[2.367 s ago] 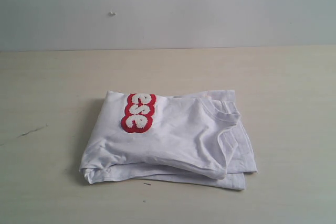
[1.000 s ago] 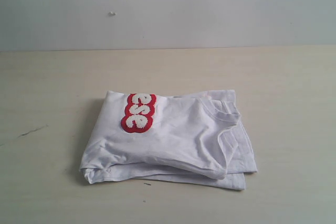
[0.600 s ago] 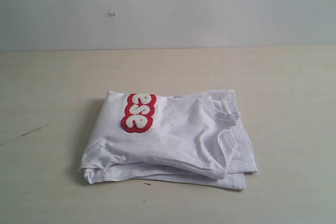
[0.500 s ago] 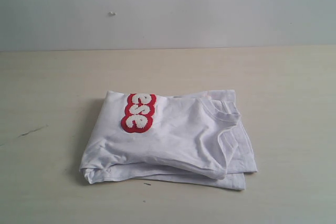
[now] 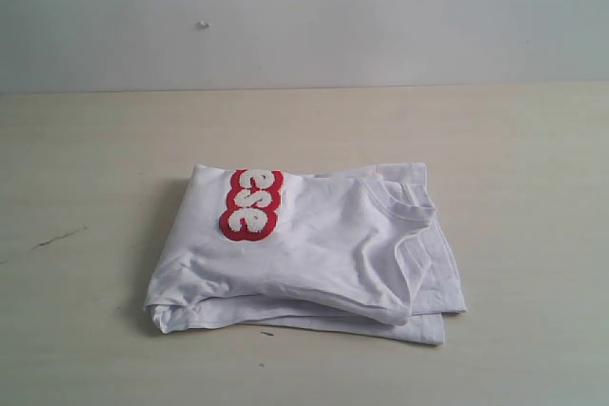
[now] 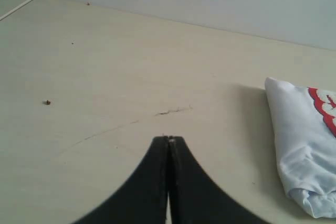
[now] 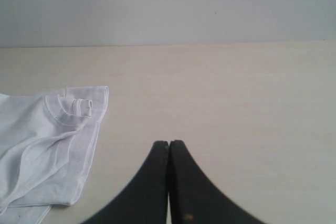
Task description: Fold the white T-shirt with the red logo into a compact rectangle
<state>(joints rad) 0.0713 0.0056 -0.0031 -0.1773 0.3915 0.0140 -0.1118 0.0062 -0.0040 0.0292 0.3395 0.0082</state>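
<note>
One white T-shirt (image 5: pixel 314 259) | folded, rumpled | red logo (image 5: pixel 251 204) on top

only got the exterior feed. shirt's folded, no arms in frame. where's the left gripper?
Observer: Left gripper is shut and empty, apart from the white T-shirt, near its red logo end.
Operator: right one?
Observer: Right gripper is shut too, empty, clear of the shirt, on its collar side.
Operator: any debris I can't see?
Observer: The left wrist view shows a small reddish crumb on the table, away from the shirt.
</note>
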